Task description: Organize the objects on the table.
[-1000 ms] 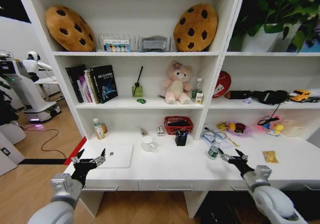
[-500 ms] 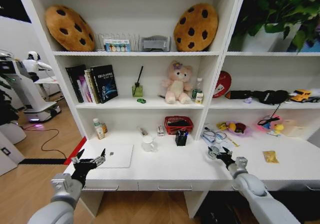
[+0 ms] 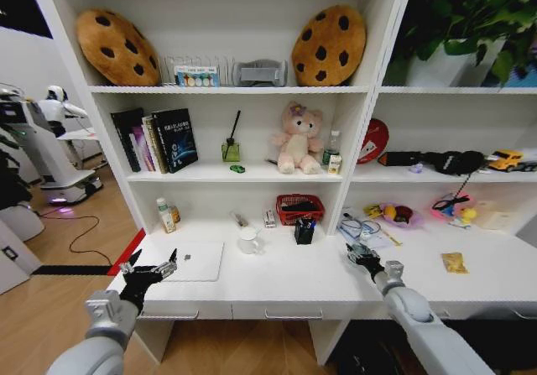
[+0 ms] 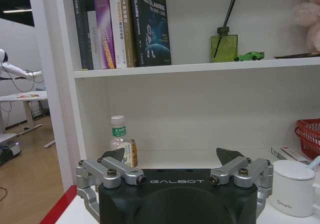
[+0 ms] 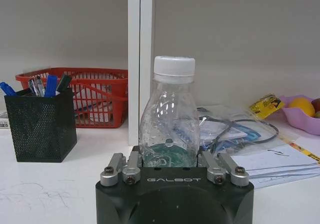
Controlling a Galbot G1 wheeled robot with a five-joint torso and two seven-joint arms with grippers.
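Your left gripper (image 4: 175,166) has a matte black housing stamped GALBOT in pale letters, with silver linkage bars pinned by dark screws and black pointed fingertips (image 4: 229,156). Your right gripper (image 5: 172,165) matches: black body, same lettering, silver links. Both forearms are rounded grey shells.

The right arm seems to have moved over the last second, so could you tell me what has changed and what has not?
The right pincer moved forward and leftward across the desk to the water bottle, which now stands between its fingers; a closed grip cannot be confirmed. The left pincer stayed hovering, open, by the laptop. The bottle, mug and pen holder kept their places.
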